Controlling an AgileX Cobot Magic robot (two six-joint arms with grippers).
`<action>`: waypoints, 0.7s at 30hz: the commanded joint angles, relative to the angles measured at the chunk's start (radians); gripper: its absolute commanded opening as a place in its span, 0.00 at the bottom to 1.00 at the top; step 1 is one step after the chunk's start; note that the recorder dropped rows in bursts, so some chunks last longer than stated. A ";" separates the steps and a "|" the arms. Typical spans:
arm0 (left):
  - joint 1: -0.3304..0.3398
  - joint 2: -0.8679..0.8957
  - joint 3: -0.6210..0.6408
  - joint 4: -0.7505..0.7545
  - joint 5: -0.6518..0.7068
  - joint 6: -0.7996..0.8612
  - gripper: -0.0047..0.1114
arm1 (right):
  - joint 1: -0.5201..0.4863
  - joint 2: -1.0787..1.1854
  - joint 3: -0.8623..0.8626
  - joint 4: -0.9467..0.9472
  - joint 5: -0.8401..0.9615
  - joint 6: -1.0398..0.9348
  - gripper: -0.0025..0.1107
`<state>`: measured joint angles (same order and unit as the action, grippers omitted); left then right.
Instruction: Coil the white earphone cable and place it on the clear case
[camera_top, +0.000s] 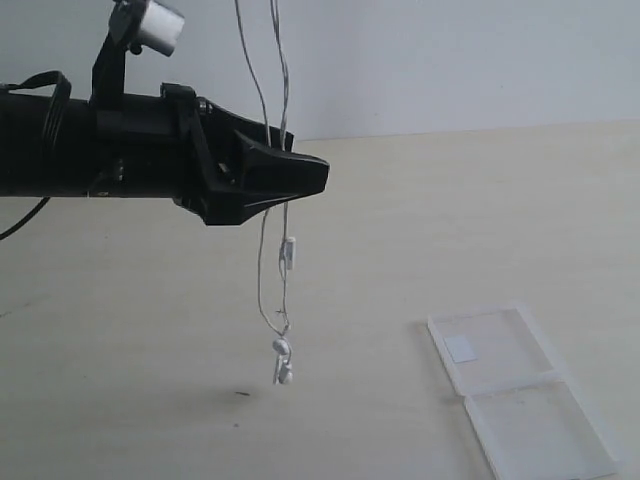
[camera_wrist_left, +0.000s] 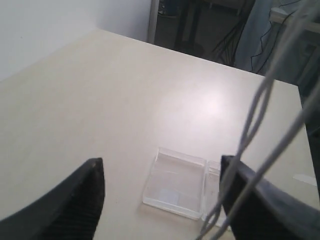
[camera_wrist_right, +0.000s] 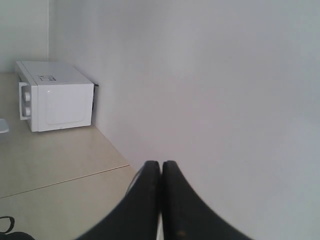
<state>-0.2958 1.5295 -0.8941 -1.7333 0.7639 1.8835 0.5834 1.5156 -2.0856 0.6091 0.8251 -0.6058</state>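
The white earphone cable (camera_top: 262, 270) hangs as two strands from above the exterior view, with its inline remote (camera_top: 289, 250) below my left gripper and both earbuds (camera_top: 283, 360) dangling just above the table. My left gripper (camera_top: 315, 175) reaches in level from the left, and the strands cross it. Its wrist view shows the gripper (camera_wrist_left: 161, 162) open wide, with the cable (camera_wrist_left: 260, 105) running past one finger (camera_wrist_left: 250, 200). The clear case (camera_top: 495, 345) lies open at the front right, with the case (camera_wrist_left: 175, 182) between the jaws, far below. My right gripper (camera_wrist_right: 161, 167) is shut, a thin cable (camera_wrist_right: 134, 182) beside it.
A white sticker (camera_top: 461, 347) marks the case's far half. A small dark speck (camera_top: 241, 393) sits on the beige table (camera_top: 450, 220) under the earbuds. A white microwave-like box (camera_wrist_right: 55, 95) stands against the wall in the right wrist view.
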 joint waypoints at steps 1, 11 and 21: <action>-0.005 -0.009 -0.010 -0.011 0.009 -0.006 0.58 | -0.002 0.000 -0.007 -0.015 0.003 0.007 0.02; -0.007 -0.010 -0.084 -0.011 0.116 -0.002 0.52 | -0.002 0.000 -0.007 -0.024 0.013 0.007 0.02; -0.007 -0.010 -0.085 -0.011 0.120 -0.002 0.04 | -0.002 0.000 -0.007 -0.024 0.010 0.007 0.02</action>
<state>-0.2977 1.5251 -0.9730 -1.7353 0.8759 1.8835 0.5834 1.5156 -2.0856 0.5909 0.8411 -0.6058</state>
